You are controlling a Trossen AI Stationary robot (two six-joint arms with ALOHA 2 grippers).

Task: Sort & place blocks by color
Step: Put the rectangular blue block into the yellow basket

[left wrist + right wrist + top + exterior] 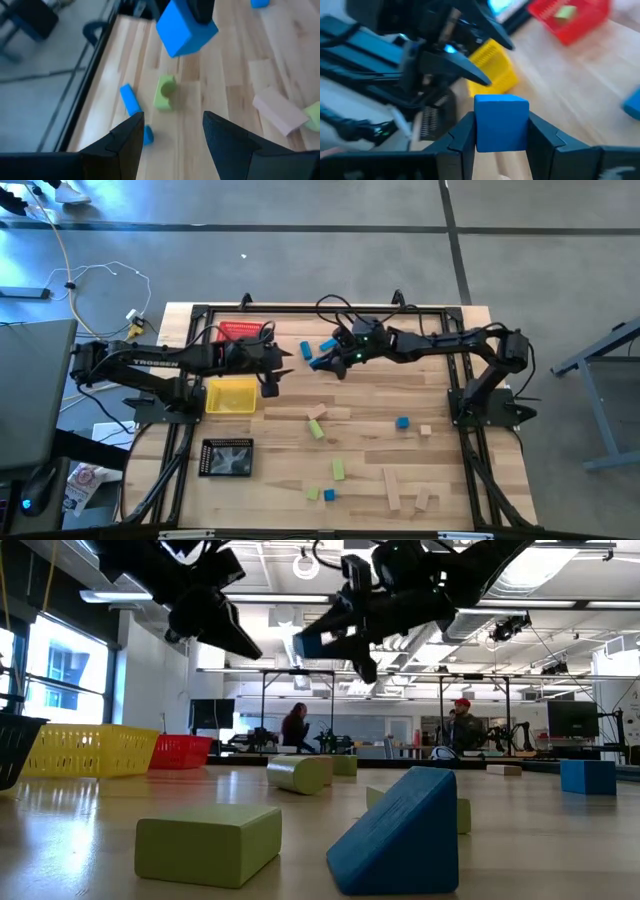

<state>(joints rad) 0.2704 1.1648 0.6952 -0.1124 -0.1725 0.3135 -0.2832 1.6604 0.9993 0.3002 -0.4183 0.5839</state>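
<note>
My right gripper hangs above the table's far middle, shut on a blue cube, which also shows in the low view. My left gripper stands open and empty in the air by the yellow tray, facing the cube. Blue, green and tan blocks lie loose on the table, among them a green block, a blue bar and a tan block. My right gripper pinches the blue cube by two opposite side faces between its two fingers. The fingers come from the table's right, slanting a little downward. The cube is lifted clear of the table, high above it.
A red tray sits at the far left with something green inside; a black tray sits nearer. Loose blocks lie across the middle and near part. A blue wedge and a green block lie close to the low camera.
</note>
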